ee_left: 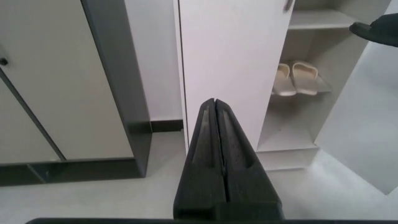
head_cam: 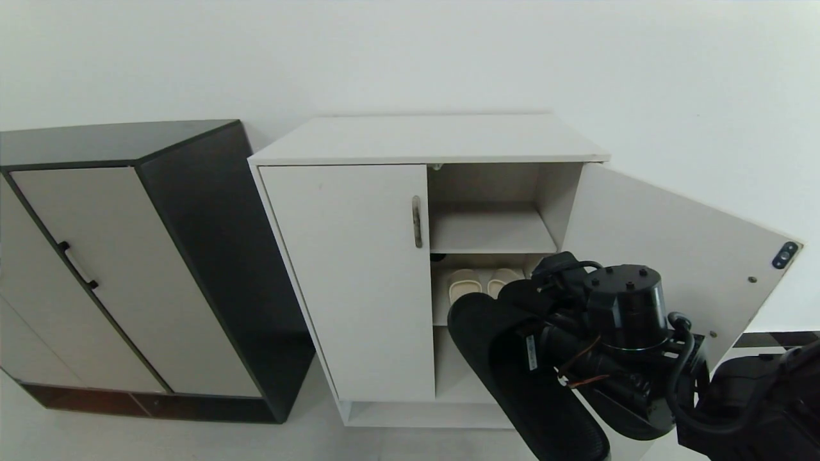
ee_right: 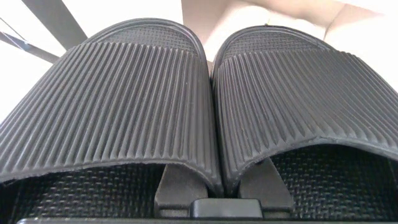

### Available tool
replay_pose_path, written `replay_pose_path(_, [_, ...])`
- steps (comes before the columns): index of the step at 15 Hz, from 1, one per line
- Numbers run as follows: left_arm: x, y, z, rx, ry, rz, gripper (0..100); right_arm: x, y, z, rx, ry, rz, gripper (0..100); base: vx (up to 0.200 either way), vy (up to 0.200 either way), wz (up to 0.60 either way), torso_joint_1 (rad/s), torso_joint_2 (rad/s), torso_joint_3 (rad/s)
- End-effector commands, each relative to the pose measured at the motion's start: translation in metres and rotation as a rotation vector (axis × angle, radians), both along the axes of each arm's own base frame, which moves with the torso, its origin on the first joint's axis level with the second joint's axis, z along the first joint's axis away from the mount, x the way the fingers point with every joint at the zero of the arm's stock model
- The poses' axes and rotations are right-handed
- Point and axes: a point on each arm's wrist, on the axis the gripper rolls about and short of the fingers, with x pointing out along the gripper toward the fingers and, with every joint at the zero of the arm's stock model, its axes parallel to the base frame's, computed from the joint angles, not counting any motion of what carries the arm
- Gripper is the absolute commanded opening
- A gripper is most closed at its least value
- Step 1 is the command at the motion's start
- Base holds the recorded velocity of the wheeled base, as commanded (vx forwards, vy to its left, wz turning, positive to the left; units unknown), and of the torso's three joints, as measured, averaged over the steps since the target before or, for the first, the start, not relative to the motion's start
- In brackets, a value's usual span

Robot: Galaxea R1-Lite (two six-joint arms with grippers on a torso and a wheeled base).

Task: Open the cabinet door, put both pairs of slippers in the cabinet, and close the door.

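The white cabinet [head_cam: 429, 137] stands with its right door [head_cam: 672, 256] swung open and its left door [head_cam: 349, 275] shut. A beige pair of slippers [head_cam: 480, 285] lies on the middle shelf, also seen as the beige slippers [ee_left: 297, 79]. My right gripper [head_cam: 551, 346] is shut on the black pair of slippers [head_cam: 519, 371], held side by side just before the open compartment, toes toward the cabinet. Up close the black slippers [ee_right: 211, 106] sit with their inner straps pinched between the fingers [ee_right: 180, 186]. My left gripper [ee_left: 215, 112] is shut with nothing in it, low in front of the left door.
A black cabinet [head_cam: 128, 256] with grey doors stands left of the white one, against the white wall. The top shelf [head_cam: 490, 230] and bottom shelf [head_cam: 458, 378] of the open side are bare. Grey floor lies in front.
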Motion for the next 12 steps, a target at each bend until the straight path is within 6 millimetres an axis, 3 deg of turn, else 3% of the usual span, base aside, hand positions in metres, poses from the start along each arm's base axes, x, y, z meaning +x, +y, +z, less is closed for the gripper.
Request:
replay_pose_path(1, [0.0000, 0.0000, 0.0000, 0.000, 0.000, 0.000, 0, -0.0001, 0.0004, -0.0004, -0.001, 0.001, 0.001, 0, 0.000, 0.000, 0.00, -0.124, 0.46, 0.325])
replay_pose_path(10, [0.0000, 0.0000, 0.0000, 0.000, 0.000, 0.000, 0, 0.0035, 0.0029, -0.0078, -0.006, 0.006, -0.002, 0, 0.000, 0.000, 0.00, -0.074, 0.45, 0.367])
replay_pose_path(12, [0.0000, 0.0000, 0.0000, 0.000, 0.000, 0.000, 0, 0.0041, 0.0035, -0.0092, 0.002, -0.003, -0.002, 0, 0.000, 0.000, 0.00, -0.005, 0.19, 0.171])
